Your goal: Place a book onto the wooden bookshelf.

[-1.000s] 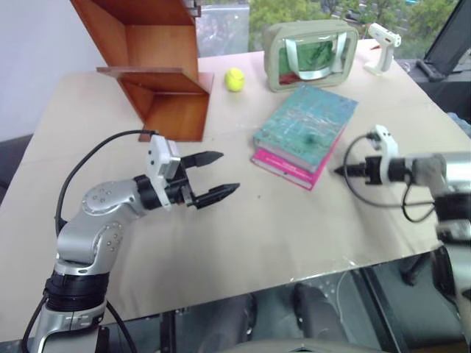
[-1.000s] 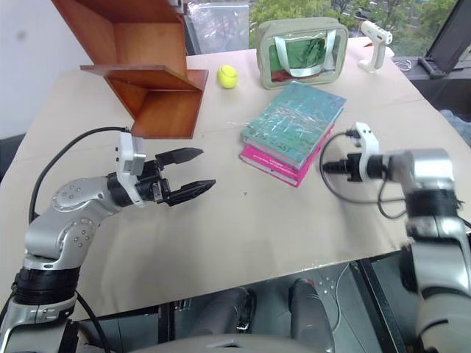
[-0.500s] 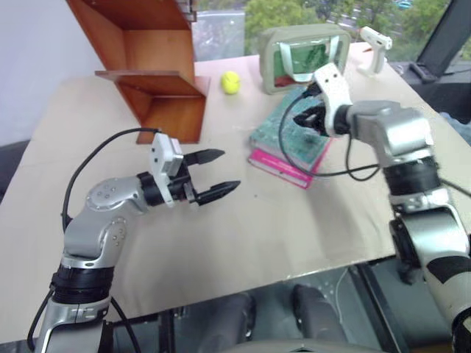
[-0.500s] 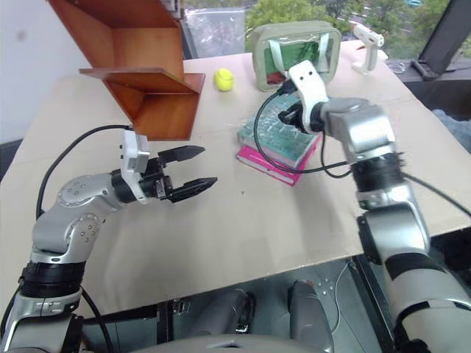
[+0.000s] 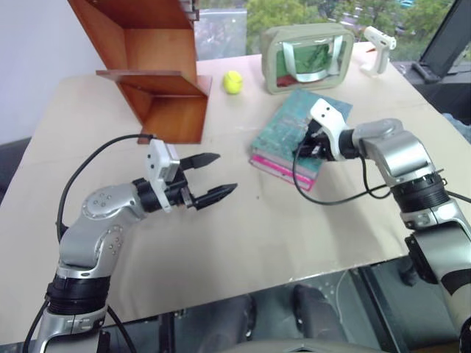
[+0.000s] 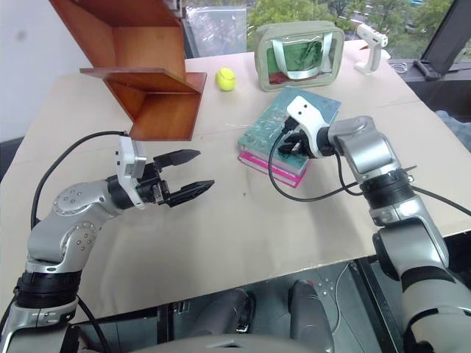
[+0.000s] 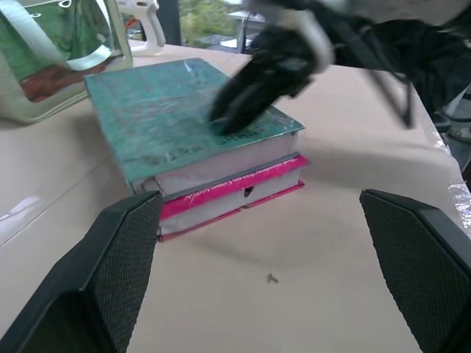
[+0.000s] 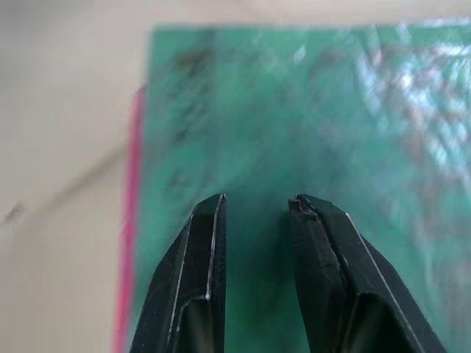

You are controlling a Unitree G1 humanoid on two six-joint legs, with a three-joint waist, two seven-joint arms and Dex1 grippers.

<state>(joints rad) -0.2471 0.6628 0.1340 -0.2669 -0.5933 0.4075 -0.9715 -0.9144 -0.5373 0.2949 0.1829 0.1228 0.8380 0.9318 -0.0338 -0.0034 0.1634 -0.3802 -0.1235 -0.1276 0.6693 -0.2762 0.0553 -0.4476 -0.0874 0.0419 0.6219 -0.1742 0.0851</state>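
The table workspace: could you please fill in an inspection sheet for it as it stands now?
Surface: beige table, flat, no spills seen.
Job's things: teal book lies flat on a pink book; wooden bookshelf stands at the far left, with no book on the boards in view.
Clutter: tennis ball, clear pouch with straps, white glue gun.
End effectors: left end effector open, empty, above the table; right end effector slightly open, over the teal cover; contact unclear.
Cables: black cable loops at the left wrist; another black cable hangs from the right.
Surroundings: window with trees behind.
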